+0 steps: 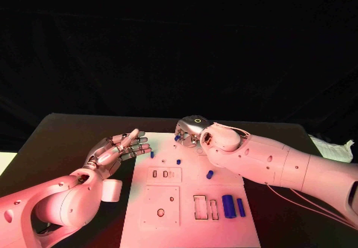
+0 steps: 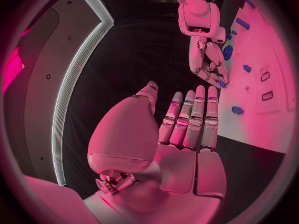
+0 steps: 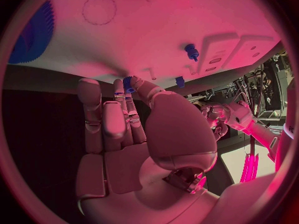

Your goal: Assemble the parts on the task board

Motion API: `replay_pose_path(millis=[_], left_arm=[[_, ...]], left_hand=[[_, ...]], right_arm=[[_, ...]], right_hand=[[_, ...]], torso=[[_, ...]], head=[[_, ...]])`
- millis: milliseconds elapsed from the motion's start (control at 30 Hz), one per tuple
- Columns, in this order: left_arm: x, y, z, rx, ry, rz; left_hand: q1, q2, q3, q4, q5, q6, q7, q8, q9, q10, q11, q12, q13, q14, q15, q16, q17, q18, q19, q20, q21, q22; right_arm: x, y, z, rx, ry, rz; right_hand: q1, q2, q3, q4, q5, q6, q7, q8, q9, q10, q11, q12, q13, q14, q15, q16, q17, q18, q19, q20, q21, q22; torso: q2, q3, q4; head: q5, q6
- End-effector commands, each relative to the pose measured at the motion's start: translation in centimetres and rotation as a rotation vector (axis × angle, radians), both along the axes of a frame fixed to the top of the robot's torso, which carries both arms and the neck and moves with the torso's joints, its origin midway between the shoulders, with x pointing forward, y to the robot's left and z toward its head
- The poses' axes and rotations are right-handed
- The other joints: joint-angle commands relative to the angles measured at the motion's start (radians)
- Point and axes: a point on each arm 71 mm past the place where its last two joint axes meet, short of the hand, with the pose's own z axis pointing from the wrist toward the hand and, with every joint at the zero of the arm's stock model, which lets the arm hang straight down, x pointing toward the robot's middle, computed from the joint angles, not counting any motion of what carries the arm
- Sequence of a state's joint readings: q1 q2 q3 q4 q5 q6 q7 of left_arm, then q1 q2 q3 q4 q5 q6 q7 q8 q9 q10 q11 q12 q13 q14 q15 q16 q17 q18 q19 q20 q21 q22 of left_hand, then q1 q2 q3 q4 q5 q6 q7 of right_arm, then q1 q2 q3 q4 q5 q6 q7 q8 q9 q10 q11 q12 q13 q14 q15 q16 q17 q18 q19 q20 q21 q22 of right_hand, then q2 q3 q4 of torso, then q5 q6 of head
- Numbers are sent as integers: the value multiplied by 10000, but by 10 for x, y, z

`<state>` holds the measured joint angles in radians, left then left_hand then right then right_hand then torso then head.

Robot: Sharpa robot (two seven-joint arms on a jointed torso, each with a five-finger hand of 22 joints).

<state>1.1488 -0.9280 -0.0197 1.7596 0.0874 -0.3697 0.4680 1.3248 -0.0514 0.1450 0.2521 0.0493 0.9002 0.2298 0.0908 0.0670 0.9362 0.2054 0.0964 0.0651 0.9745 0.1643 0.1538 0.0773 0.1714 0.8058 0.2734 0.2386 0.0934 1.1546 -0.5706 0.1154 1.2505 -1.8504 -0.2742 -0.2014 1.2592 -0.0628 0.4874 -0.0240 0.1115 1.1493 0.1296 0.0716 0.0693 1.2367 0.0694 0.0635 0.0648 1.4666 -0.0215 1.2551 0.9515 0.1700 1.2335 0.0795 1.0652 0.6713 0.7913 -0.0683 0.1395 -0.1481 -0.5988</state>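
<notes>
Head view: white task board (image 1: 190, 206) lies mid-bench on the black bench (image 1: 67, 134). Left robot hand (image 1: 119, 149) hovers just beside the board's far-left corner, fingers straight and slightly spread, nothing in it. Right robot hand (image 1: 191, 135) is at the board's far edge, fingers pointing down at a small blue part (image 1: 177, 138); whether it pinches that part, can't tell here. Other blue parts on the board: a small peg (image 1: 152, 154) near the left edge by the left fingertips, another peg (image 1: 178, 161) mid-board, a slanted piece (image 1: 210, 174) right of centre, and two long blue cylinders (image 1: 229, 206) lying side by side near the right, next to rectangular slots. A white cylinder (image 1: 111, 189) left of the board is part of the left arm.

Left wrist view: left robot hand (image 2: 187, 129) flat, fingers side by side and extended, empty, over dark bench just off the board edge (image 2: 261, 114). Right robot hand (image 2: 209, 64) is across from it, fingertips down at the board edge, blue bit at its tips.

Right wrist view: right robot hand (image 3: 134, 129) fingers drawn together, thumb and fingertips meeting on a small blue part (image 3: 128, 84) at the board edge; looks pinched. Blue peg (image 3: 191, 51) stands on the board further off; another blue piece (image 3: 179, 81) nearby at the edge. Left robot hand (image 3: 227, 117) sits beyond, off the board.
</notes>
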Motion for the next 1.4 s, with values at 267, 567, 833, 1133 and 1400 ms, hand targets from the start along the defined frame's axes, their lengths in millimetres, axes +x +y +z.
replay_pose_path(millis=[267, 567, 833, 1133, 1400], left_arm=[[0, -2, 2, -68, -101, -181], [0, 1, 1, -29, -90, -112], [0, 3, 1, -12, -76, -91], [0, 4, 1, -14, -64, -105], [0, 3, 1, -24, -57, -134]], left_hand=[[17, 74, 20, -67, -4, 66, 224, -55, -12, 60, -11, -58, -12, 65, -1, -42, -10, 120, 94, 10, -60, -15], [39, 91, 8, -97, -3, 79, 216, -70, -11, 70, -16, -74, -11, 77, -3, -56, -16, 120, 106, 9, -71, -28], [39, 91, 8, -97, -3, 79, 216, -70, -11, 70, -16, -74, -11, 77, -3, -56, -16, 120, 106, 9, -71, -28], [39, 91, 8, -97, -3, 79, 216, -70, -11, 70, -16, -74, -11, 77, -3, -56, -16, 120, 106, 9, -71, -28], [39, 91, 8, -97, -3, 79, 216, -70, -11, 70, -16, -74, -11, 77, -3, -56, -16, 120, 106, 9, -71, -28]], right_arm=[[1, -2, -1, -34, -125, -144], [-14, -24, 13, 495, -440, -156], [-29, -78, 29, 1719, 417, -1259], [-40, -121, 26, 2045, 1333, -2487], [-38, -131, 15, 1884, 1800, -2890]], right_hand=[[8, -628, -146, 216, -338, -1552, 214, -121, -48, -1285, 238, -25, -7, -39, 255, -406, -640, -29, -522, 253, -332, -639], [48, -692, -197, 259, -240, -1559, 233, -77, -21, -1163, 227, 51, 33, -41, 248, -433, -656, -21, -540, 261, -320, -643], [-21, -941, -348, 474, 66, -1306, 221, -47, 15, 833, -61, 934, 516, 291, 41, 383, 715, -229, 97, 92, 562, 699], [278, -1133, -3466, 1608, 1104, -1492, -102, 52, 39, 699, -362, 5279, 5273, 452, -215, 1441, 2284, -581, 817, -144, 1810, 2497], [645, -865, -4064, 2374, 1221, -1552, 1, 99, 44, 709, -296, 8091, 8405, 545, -148, 1830, 3035, -586, 932, -121, 2110, 2959]], torso=[[3, 0, -21], [-2, 16, -70], [-55, 36, -224], [-44, 91, -395], [-37, 75, -335]], head=[[30, -11], [0, 44], [-27, 89], [-17, 129], [-62, 127]])
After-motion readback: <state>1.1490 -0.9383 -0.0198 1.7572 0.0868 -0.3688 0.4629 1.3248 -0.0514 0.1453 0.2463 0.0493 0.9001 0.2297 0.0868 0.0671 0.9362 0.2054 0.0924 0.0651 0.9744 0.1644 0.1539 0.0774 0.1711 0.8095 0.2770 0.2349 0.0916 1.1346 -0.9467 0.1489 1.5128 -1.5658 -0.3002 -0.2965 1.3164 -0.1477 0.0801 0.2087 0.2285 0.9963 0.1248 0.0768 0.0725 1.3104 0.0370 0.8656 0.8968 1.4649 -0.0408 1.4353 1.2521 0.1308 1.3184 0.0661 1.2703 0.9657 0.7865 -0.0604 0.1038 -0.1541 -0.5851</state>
